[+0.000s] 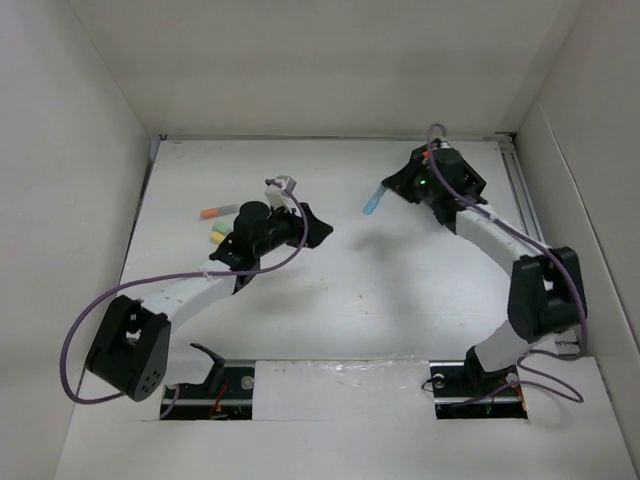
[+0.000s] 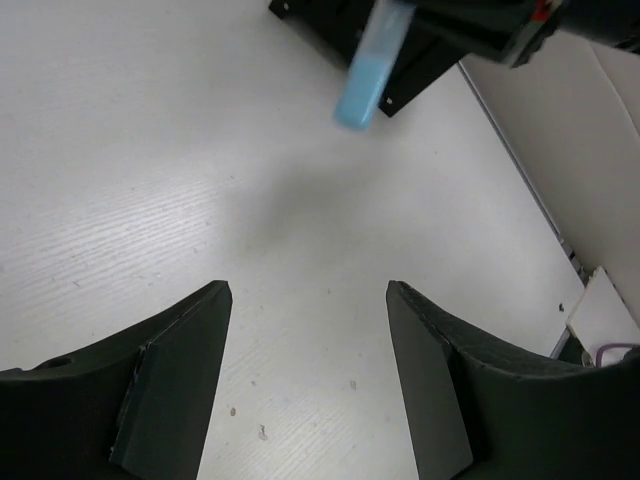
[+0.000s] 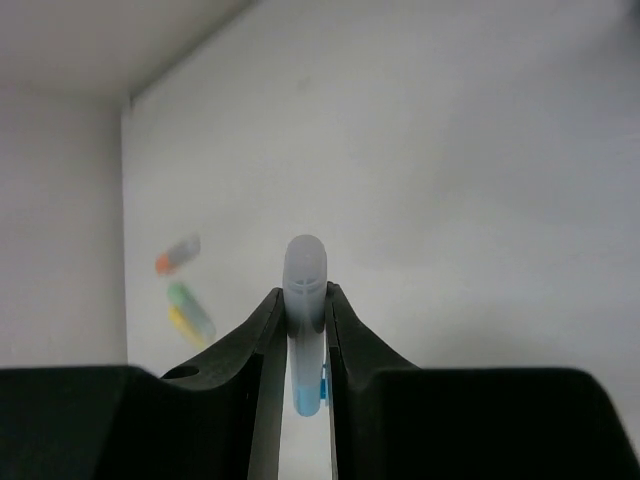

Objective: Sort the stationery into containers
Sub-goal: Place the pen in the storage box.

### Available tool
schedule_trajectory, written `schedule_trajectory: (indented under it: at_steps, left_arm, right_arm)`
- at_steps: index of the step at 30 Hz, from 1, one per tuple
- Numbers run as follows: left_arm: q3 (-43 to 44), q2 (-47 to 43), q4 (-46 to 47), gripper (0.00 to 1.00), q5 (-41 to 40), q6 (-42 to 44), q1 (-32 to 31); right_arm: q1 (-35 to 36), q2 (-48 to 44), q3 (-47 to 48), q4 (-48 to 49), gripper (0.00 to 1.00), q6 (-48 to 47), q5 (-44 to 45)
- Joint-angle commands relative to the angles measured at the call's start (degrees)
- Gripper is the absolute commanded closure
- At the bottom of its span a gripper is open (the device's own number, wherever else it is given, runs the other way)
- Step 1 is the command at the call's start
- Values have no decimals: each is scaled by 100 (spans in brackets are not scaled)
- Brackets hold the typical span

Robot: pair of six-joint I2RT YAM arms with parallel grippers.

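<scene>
White arms (image 1: 190, 293) with black joints (image 1: 130, 348), purple cables (image 1: 68, 350) and wedge-shaped matte black fingers (image 2: 165, 375).

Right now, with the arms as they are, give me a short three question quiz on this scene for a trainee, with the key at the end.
1. True or false: the left end effector is shut on an object.
2. Multiple choice: what colour is the marker held in the right end effector? A orange, B light blue, C purple.
3. Fill the gap: in the top view, the orange-capped marker lies on the table to the ____ of the left end effector.

Key: 1 false, its fingers stand apart with nothing between them. 2 B. 3 left.
</scene>
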Motion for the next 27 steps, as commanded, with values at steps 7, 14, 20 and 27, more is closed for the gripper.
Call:
schedule_trajectory:
  at_steps: [7,14,20,27]
  left_arm:
    - [-25,-382,-290,41,-1215,-384,-30]
    - [-33,-565,-554,42,-1761,-489,-30]
    - [-139,-803,-617,42,-2446,-603,-30]
    - [-139,-865,-766,43,-2869,-761,-30]
  right_arm:
    - [-1580,-1602,346,-588,100,155,3302]
    - [-1853,-610,1445,-1344,100,-249,4200]
    - [-1853,-74,1638,-1345,100,-311,4323]
    - [-1853,235,1770,-1406,100,-311,4517]
